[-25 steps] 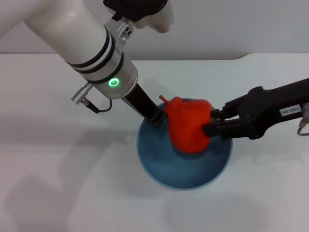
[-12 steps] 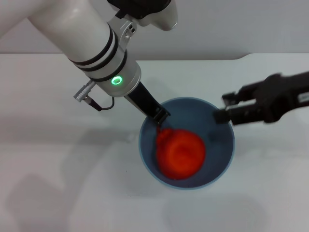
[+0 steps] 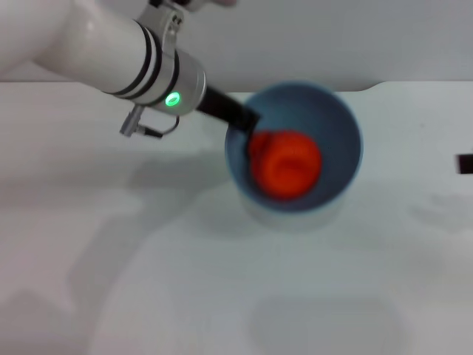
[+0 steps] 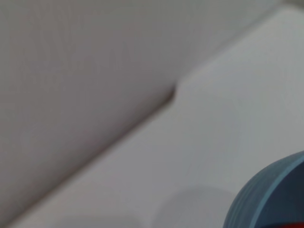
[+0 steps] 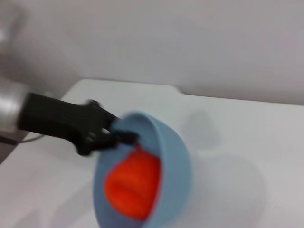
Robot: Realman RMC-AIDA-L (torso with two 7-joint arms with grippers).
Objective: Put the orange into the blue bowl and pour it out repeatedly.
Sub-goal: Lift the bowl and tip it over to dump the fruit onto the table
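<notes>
left tool [image 3: 247,124]: clamped on blue bowl [image 3: 336,122] rim | orange [image 3: 287,164] inside | no writing legible

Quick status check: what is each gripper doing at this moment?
Left gripper: shut on the blue bowl rim, bowl lifted, the orange inside.
Right gripper: only a sliver at the edge, cannot tell.

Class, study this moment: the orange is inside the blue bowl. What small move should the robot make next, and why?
Probably tip the blue bowl further to pour. The left gripper grips its rim and holds it off the table; the orange sits inside. The right gripper is away at the edge.
</notes>
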